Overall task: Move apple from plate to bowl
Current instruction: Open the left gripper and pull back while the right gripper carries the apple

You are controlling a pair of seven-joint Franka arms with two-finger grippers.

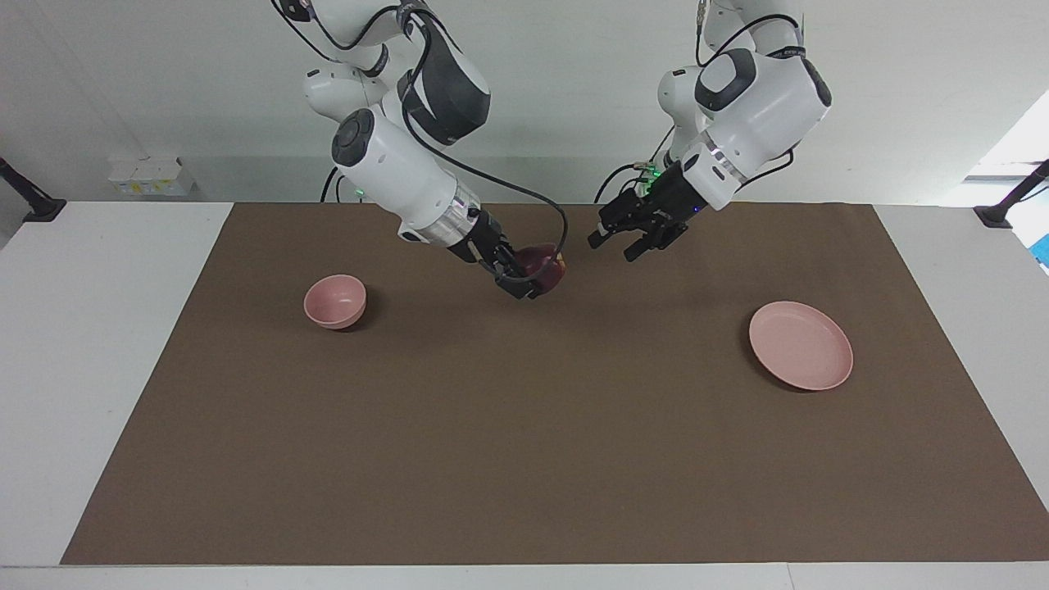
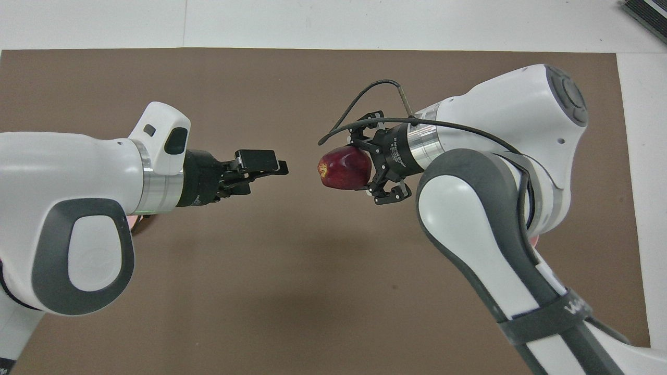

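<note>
Judging from how things lie, the task is taken to be past its middle but not finished. Nearest the robots, in the air over the middle of the brown mat (image 1: 524,459), the apple (image 1: 542,264) is held by the right end effector (image 1: 537,274), whose fingers are closed around it; in the overhead view the fruit's yellowish patch is turned toward the left arm. Just beside it, and apart from it, the left end effector (image 1: 635,238) hangs over the mat with its fingers spread wide and nothing between them.

Farther from the robots, the bowl (image 1: 335,301) is seen on the mat toward the right arm's end of the bench (image 1: 82,328), with nothing in it. Farther still, toward the left arm's end, the plate (image 1: 801,345) lies bare.

The lift from the plate is thus judged done. The carry to the bowl and the release into it are left.
</note>
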